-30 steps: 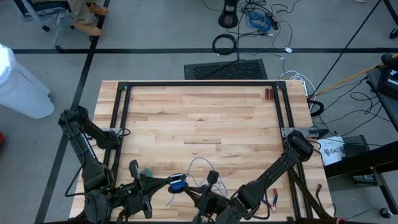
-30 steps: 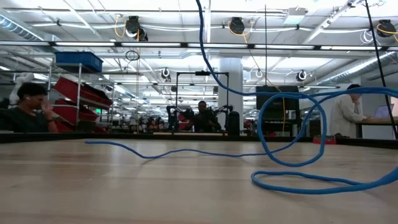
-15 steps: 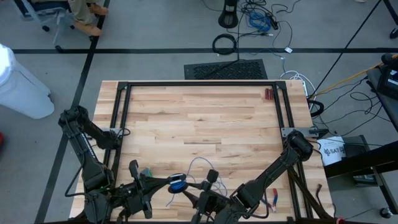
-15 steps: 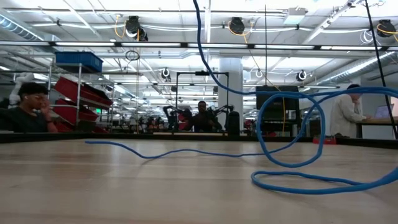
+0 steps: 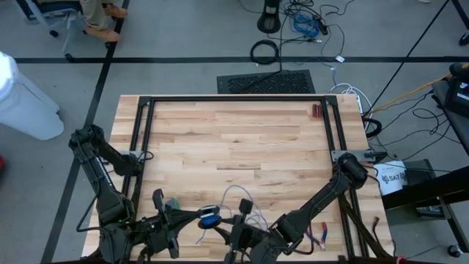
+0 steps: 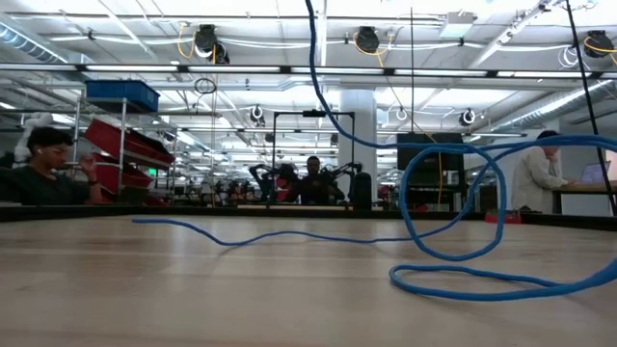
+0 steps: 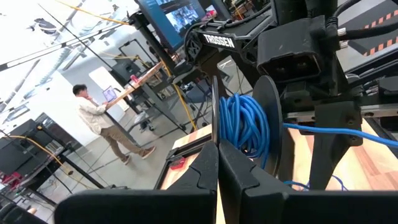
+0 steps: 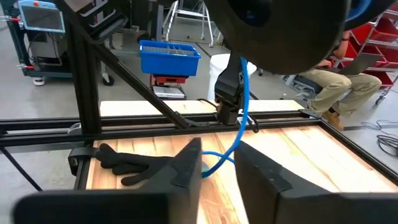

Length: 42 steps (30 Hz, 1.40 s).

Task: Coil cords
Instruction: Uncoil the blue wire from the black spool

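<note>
A: Biggest first — the worktop [image 5: 234,147], pale wood planks with a black frame [image 5: 143,125] running round the edges.

B: Arms?

A: Both down at the near edge. Left arm [image 5: 95,172] reaches from the left side, right arm [image 5: 330,194] from the right, and their ends meet near the middle of that edge.

B: Left tool?

A: Left tool [image 7: 217,163] has its fingers pressed together with no gap. It points at a dark round reel [image 7: 268,134] just ahead of it, with blue turns wound on.

B: Right tool?

A: Right tool [image 8: 217,163] shows a narrow gap between its fingers, the blue cord visible between them. Can't tell if it grips anything. The dark reel hangs right above it in its wrist view.

B: And the cord?

A: The cord [image 6: 453,241], thin and blue, is partly wound on the reel near the middle of the near edge. The rest lies loose on the worktop: one loop, a wavy tail running left, one strand rising up out of the low view. From above it's a small blue bundle [image 5: 209,216] between the tools, pale loose loop just beyond.

B: Smaller stuff?

A: Black glove [image 8: 127,163] by the frame. A small red item [image 5: 316,111] at the far right.
</note>
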Motion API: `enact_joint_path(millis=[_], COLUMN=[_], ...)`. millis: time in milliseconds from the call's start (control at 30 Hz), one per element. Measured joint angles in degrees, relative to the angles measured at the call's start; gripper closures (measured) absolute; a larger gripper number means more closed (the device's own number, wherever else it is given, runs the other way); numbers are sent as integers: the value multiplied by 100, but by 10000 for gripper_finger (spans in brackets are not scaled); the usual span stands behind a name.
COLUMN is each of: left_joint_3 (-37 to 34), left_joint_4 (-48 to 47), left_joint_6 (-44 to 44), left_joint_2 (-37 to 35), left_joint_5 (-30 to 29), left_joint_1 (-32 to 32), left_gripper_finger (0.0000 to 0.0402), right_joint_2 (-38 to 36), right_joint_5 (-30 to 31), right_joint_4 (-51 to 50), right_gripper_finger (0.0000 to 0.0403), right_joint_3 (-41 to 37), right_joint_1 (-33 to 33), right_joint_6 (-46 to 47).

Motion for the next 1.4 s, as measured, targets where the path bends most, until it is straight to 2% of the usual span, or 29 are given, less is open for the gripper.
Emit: enact_joint_path(millis=[100,167,600,967,1133,1400], left_joint_3=[0,0,0,0,0,0], left_joint_4=[0,0,-17,-287,-284,-267], left_joint_6=[2,2,-428,-424,-352,118], left_joint_2=[0,0,47,243,243,203], left_joint_5=[-2,-2,-7,-11,-13,-15], left_joint_1=[-2,0,230,445,330,18], left_gripper_finger=[401,401,401,401,401,401], right_joint_2=[0,0,0,-11,-35,-35], right_joint_5=[4,7,-20,14,532,2053], right_joint_4=[0,-4,182,1620,1540,1027], right_gripper_finger=[383,397,402,403,403,403], right_joint_3=[-1,0,1,7,358,911], right_joint_1=[2,8,93,467,701,1211], right_joint_6=[-29,-40,102,-1204,-1795,-2698])
